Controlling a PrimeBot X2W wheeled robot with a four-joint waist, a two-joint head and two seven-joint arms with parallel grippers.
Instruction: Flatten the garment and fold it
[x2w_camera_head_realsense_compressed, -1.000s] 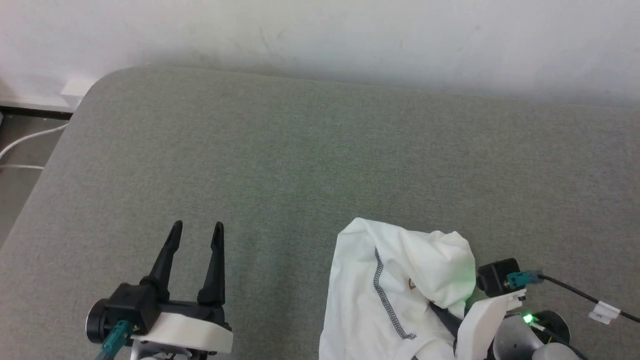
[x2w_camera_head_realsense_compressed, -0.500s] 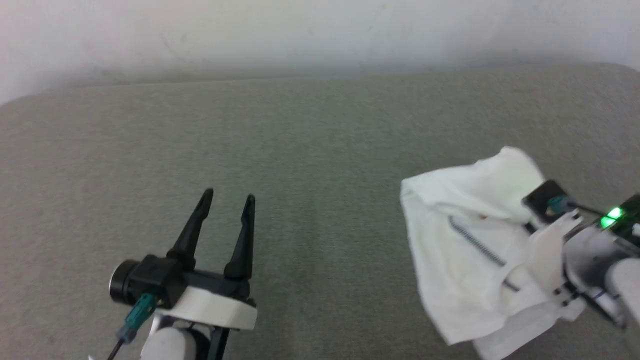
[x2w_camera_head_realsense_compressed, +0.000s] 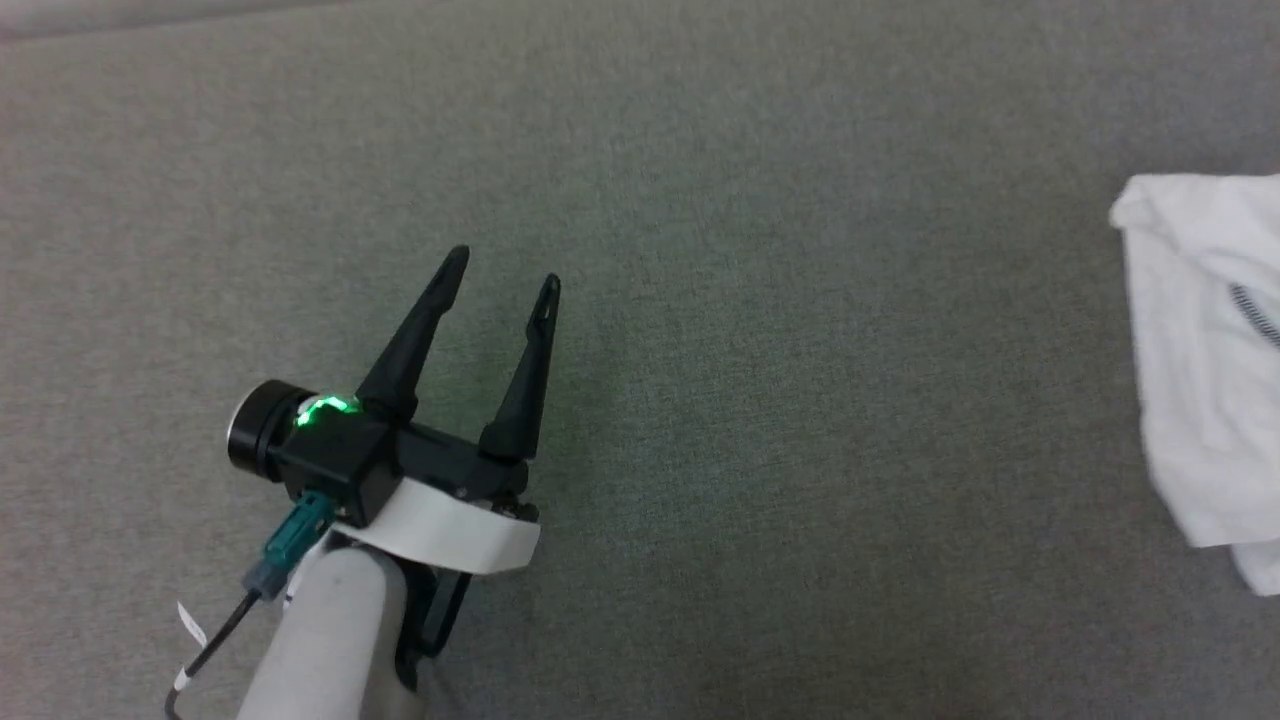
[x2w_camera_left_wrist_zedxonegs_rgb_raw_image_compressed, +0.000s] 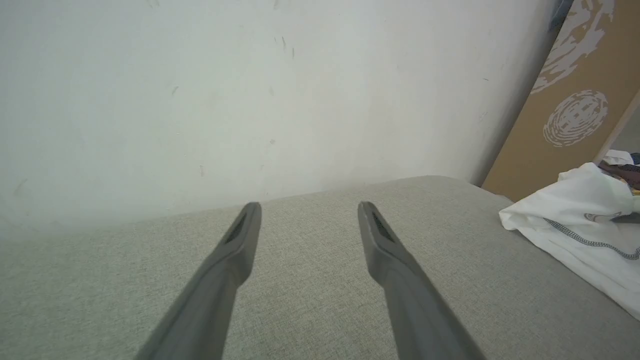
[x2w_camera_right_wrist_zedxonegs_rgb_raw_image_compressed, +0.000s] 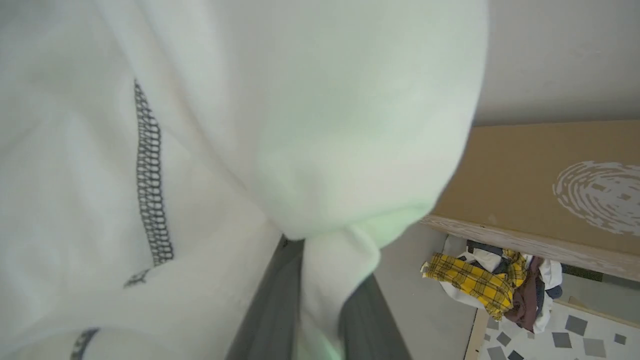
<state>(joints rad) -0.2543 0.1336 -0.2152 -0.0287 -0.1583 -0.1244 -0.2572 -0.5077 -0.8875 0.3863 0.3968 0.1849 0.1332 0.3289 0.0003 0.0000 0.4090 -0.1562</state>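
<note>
Two end effectors: left end effector (x2w_camera_head_realsense_compressed: 504, 270) hovers spread wide above the grey padded surface (x2w_camera_head_realsense_compressed: 800, 300), away from the white garment (x2w_camera_head_realsense_compressed: 1200, 380); right end effector (x2w_camera_right_wrist_zedxonegs_rgb_raw_image_compressed: 325, 280) clamps its fabric.

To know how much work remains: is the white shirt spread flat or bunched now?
Bunched. The garment shows a rounded lump and overlapping folds, and a pinch of it is clamped in the right pincer.
</note>
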